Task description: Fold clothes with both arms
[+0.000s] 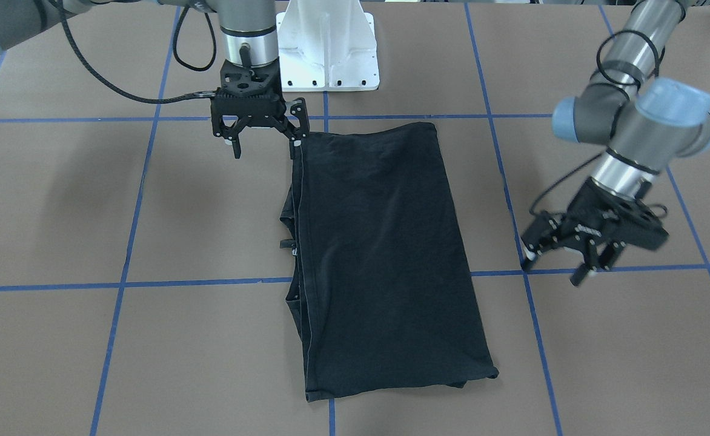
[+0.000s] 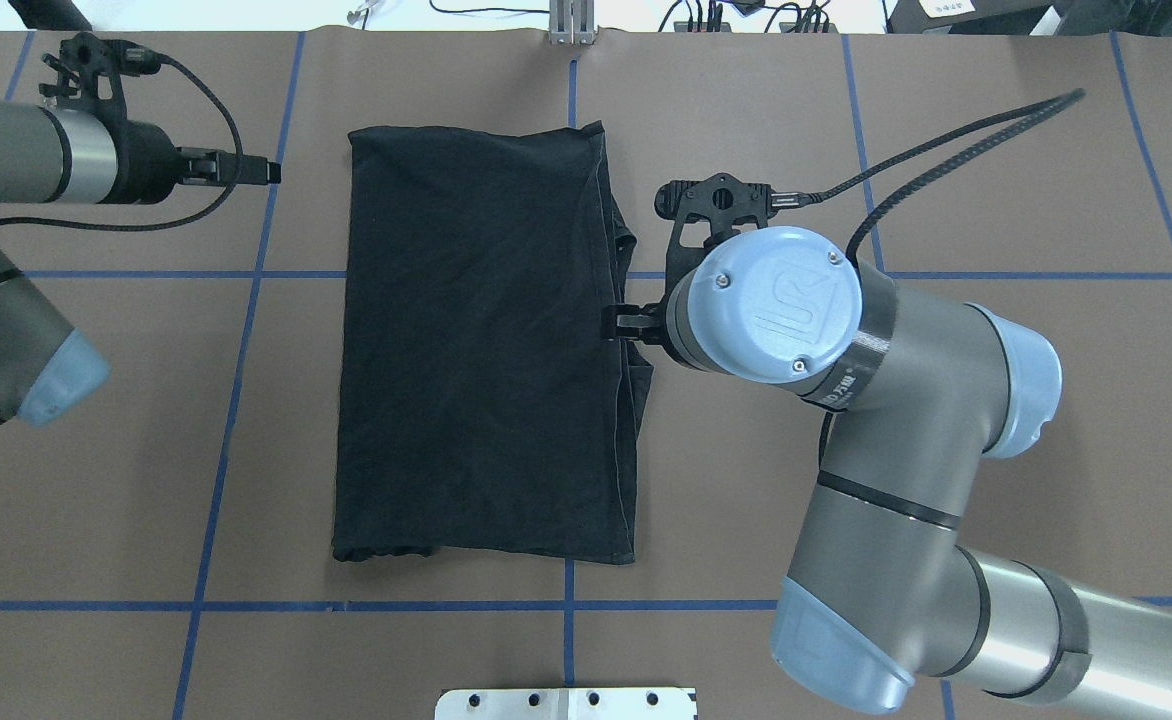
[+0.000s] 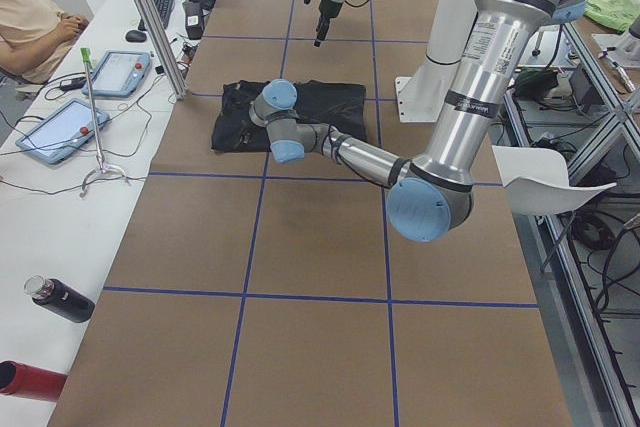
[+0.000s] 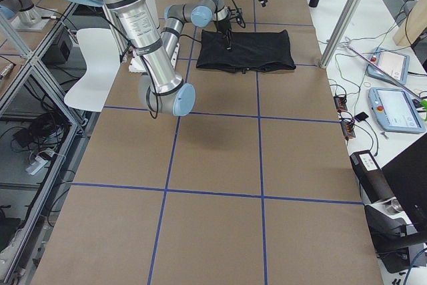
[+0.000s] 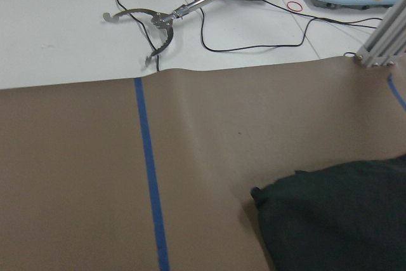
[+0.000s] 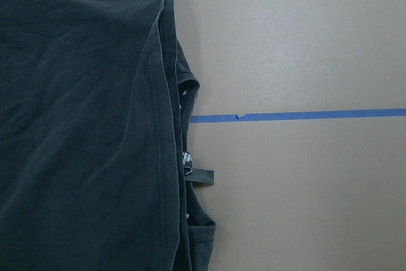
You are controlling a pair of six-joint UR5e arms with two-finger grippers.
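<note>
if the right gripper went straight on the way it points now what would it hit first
Likely the table, right beside the T-shirt. The right gripper points straight down, jaws open; its finger nearer the shirt hangs about over the hem, so that one might touch cloth first.

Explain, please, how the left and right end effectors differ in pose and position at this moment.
The right end effector points straight down; the left end effector hangs tilted. The right one is at the edge of the T-shirt; the left one is off beside it, over bare table. Both are open and empty.
</note>
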